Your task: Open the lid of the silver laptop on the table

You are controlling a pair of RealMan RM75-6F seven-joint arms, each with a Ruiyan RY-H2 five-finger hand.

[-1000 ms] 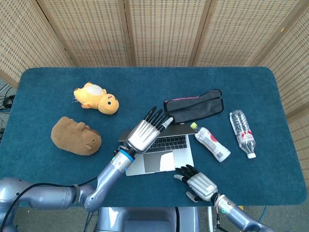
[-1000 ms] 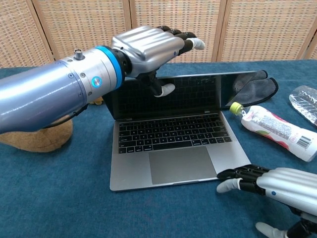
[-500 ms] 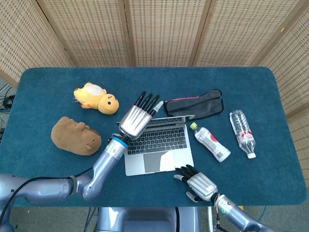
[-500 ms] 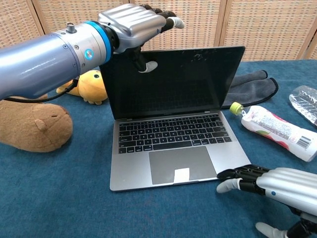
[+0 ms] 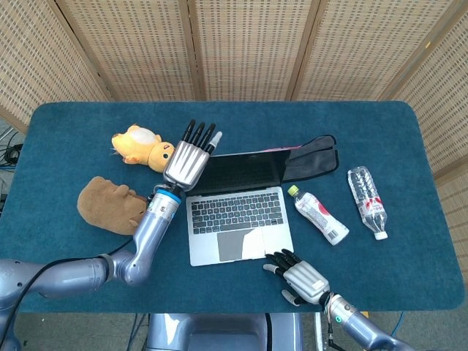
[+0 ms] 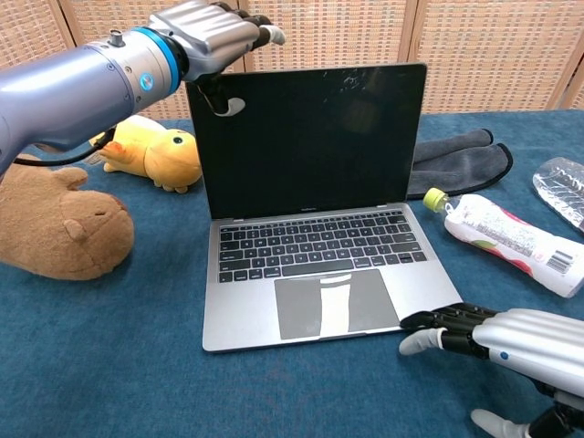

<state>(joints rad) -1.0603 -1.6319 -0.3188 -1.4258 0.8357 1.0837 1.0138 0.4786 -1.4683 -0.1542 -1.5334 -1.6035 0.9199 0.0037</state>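
Silver laptop [image 6: 315,246] lid upright, left hand [image 6: 205,32] at its top-left corner

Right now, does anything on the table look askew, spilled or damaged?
Nothing is spilled or broken. The two bottles, one with a yellow-green cap and one clear, lie on their sides right of the open laptop, caps on. The screen shows smudges near its top edge.
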